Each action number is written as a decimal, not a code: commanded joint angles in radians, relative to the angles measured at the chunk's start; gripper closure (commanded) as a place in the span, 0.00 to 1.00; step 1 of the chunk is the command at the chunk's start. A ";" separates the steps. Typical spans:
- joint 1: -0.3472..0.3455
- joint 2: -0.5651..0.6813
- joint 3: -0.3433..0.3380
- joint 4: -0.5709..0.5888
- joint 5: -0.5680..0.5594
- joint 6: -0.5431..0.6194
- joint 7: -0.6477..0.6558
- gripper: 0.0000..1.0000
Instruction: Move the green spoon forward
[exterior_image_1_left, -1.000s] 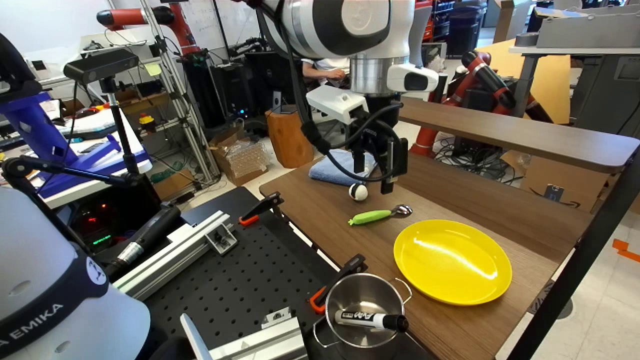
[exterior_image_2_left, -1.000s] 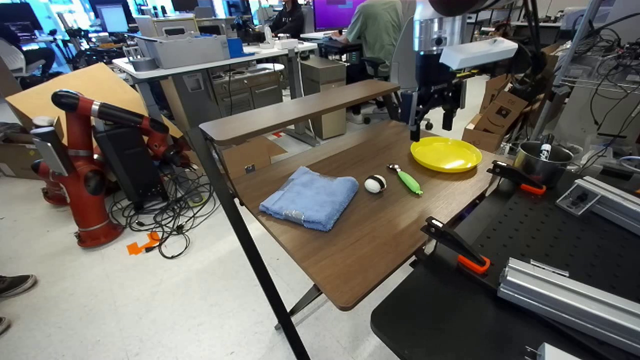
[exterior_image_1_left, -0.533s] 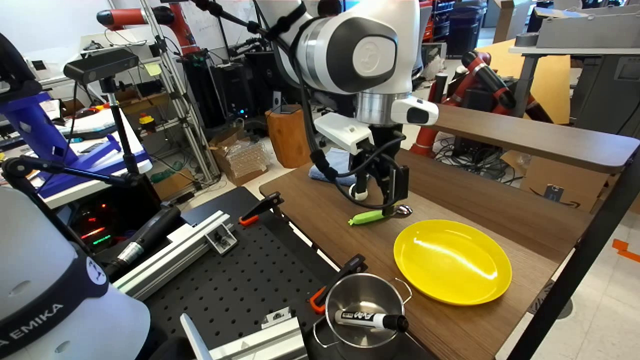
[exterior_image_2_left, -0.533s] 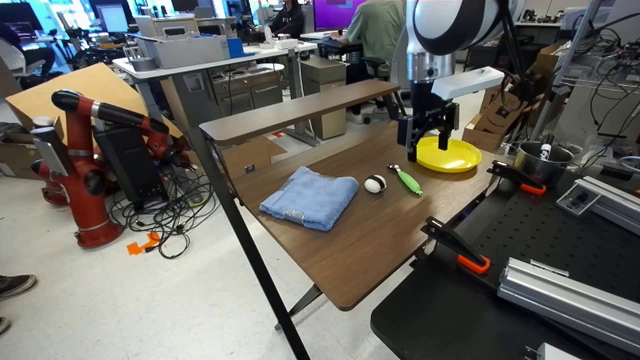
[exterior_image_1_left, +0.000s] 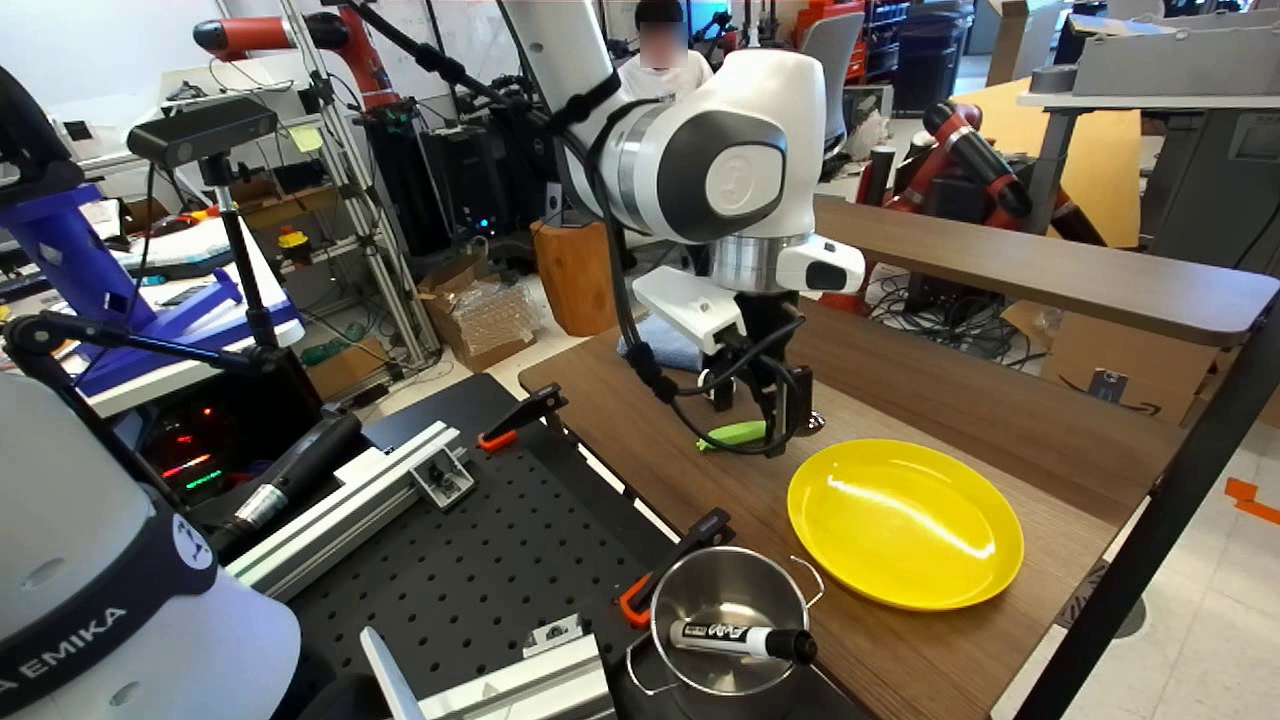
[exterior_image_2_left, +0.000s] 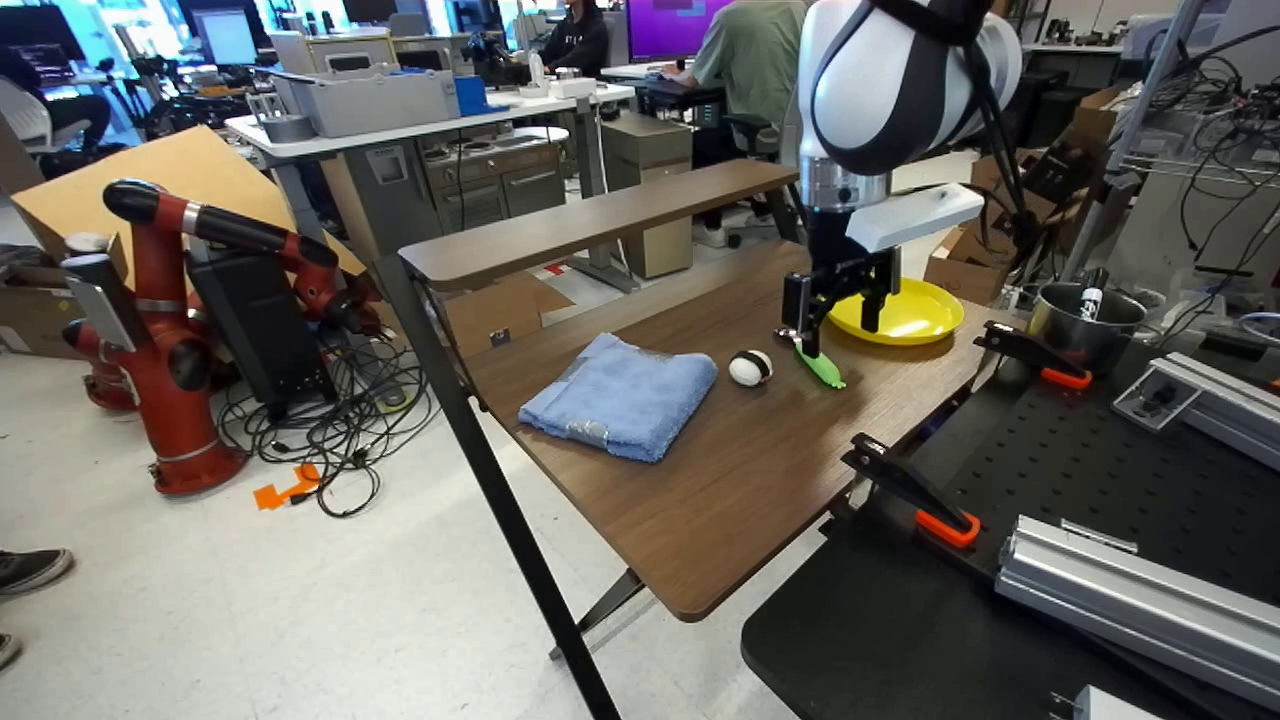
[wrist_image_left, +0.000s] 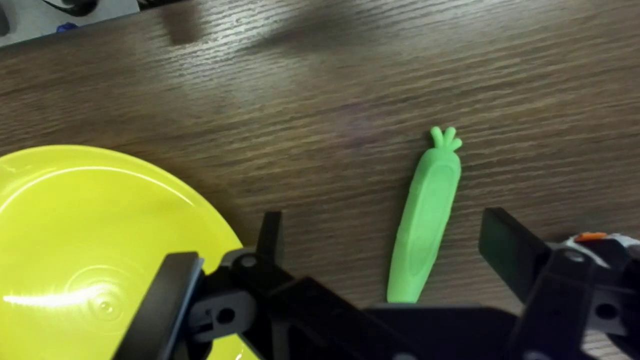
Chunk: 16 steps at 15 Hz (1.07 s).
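Note:
The green spoon lies flat on the brown table (exterior_image_2_left: 720, 520). Its lime-green handle shows in both exterior views (exterior_image_1_left: 733, 434) (exterior_image_2_left: 824, 371) and in the wrist view (wrist_image_left: 425, 225). The silvery end is partly covered by the gripper in an exterior view and hidden by the gripper body in the wrist view. My gripper (exterior_image_1_left: 748, 420) is open and low over the spoon, fingers pointing down; it also shows in an exterior view (exterior_image_2_left: 838, 336). In the wrist view the handle lies between the spread fingertips (wrist_image_left: 384, 230), nearer the right one, with gaps on both sides.
The yellow plate (exterior_image_2_left: 915, 312) is close to one finger. A white-and-black ball (exterior_image_2_left: 750, 368) and a folded blue towel (exterior_image_2_left: 625, 395) lie on the other side. A raised shelf (exterior_image_1_left: 1000, 262) runs along the table. A pot (exterior_image_1_left: 690, 590) with a marker and clamps (exterior_image_2_left: 905, 485) stand near the edge.
My gripper has come down from well above the table to around the spoon's handle, staying open. The spoon, ball, plate and towel have not moved.

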<state>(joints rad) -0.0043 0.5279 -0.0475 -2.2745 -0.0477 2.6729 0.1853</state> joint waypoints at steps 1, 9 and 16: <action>0.031 0.055 -0.017 0.034 0.016 0.051 0.023 0.00; 0.067 0.114 -0.028 0.095 0.012 0.052 0.058 0.35; 0.068 0.115 -0.025 0.113 0.015 0.051 0.055 0.88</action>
<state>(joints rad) 0.0421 0.6215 -0.0532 -2.1768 -0.0470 2.7046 0.2347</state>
